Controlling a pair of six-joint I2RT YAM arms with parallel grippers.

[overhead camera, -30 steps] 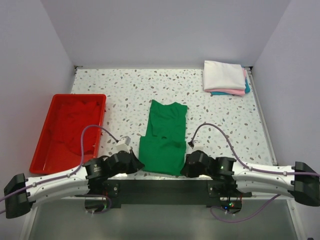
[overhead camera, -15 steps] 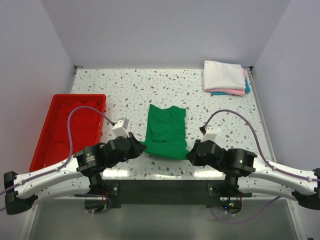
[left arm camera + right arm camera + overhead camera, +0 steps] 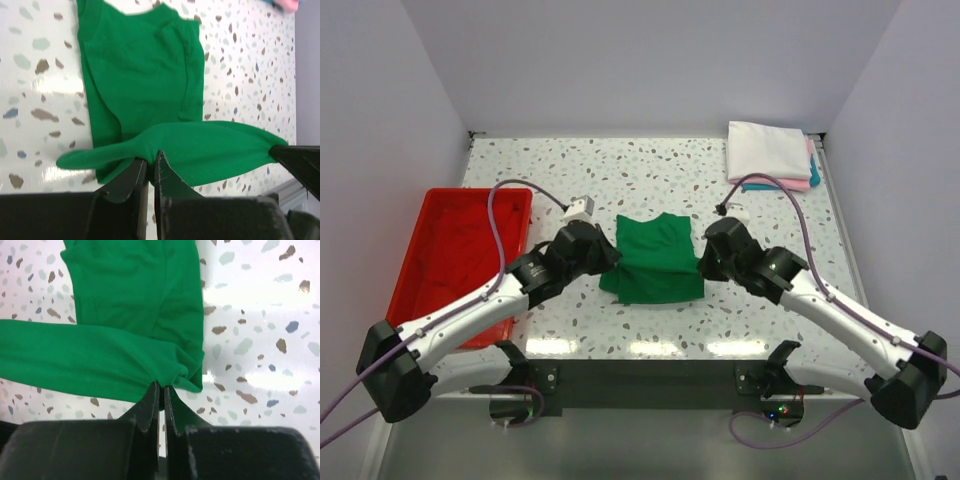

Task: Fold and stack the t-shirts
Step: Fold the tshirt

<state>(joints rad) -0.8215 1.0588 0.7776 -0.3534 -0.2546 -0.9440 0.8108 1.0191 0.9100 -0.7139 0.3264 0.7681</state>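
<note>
The bright green t-shirt (image 3: 655, 262) lies mid-table (image 3: 570, 170), collar toward 12 o'clock, its 6 o'clock hem lifted and doubled over the body. At 1 o'clock sits a folded stack: white t-shirt (image 3: 767, 150) on top, pink t-shirt (image 3: 785, 184) and light blue t-shirt (image 3: 814, 176) edges showing beneath

No writing, brand, number or sign can be read in any view. The plain bright green cloth t-shirt (image 3: 655, 265), the folded white cloth t-shirt (image 3: 768, 150), the red plastic tray (image 3: 470, 190) and the speckled white table (image 3: 620, 170) carry nothing legible.
</note>
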